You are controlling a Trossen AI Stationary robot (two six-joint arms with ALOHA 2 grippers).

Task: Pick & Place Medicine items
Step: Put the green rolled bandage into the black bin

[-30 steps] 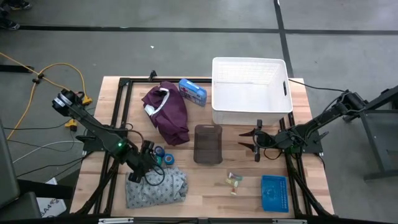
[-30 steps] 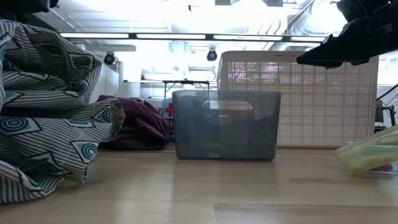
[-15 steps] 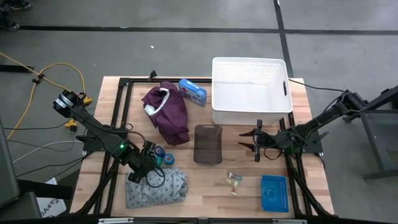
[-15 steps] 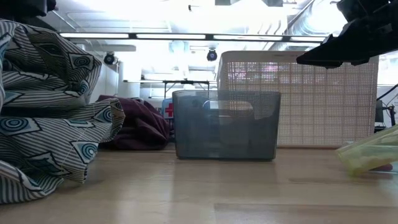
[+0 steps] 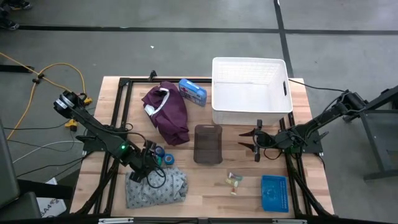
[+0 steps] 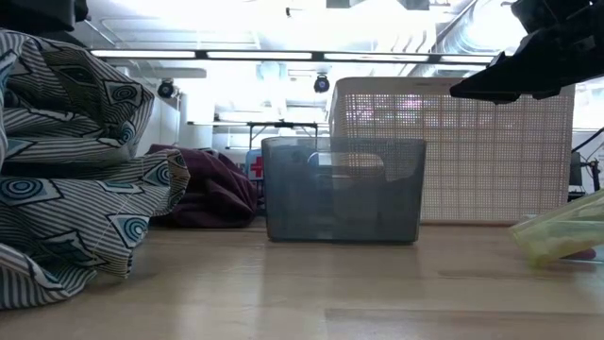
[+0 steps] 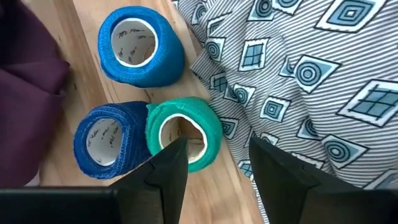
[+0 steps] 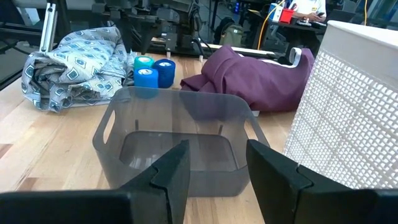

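Note:
Three thumb-sized rolls stand on end on the table beside the grey patterned cloth (image 7: 298, 81): two blue rolls (image 7: 140, 53) (image 7: 107, 146) and a green roll (image 7: 183, 132), which also shows from above (image 5: 168, 160). My left gripper (image 7: 217, 168) is open just above the green roll. One finger is over the roll's hollow and the other over the cloth's edge. Tiny pale yellowish and pinkish pieces (image 5: 234, 180) lie near the table's near edge. My right gripper (image 5: 255, 144) waits open beside the grey bin (image 5: 208, 144). My left gripper comes from above, pointing down, with its fingers either side of the green roll's wall (image 7: 214, 134) on the cloth side. I cannot tell whether a fingertip touches the roll.
A white mesh basket (image 5: 251, 90) stands at the far right. A maroon garment (image 5: 166, 115) and a blue box (image 5: 193, 92) lie at the far side. A small blue basket (image 5: 274, 191) sits near the right near corner. Bare wood shows between the bin and the small pieces.
My left gripper has sunk a little toward the rolls. It has partly closed. Nothing on the table has moved.

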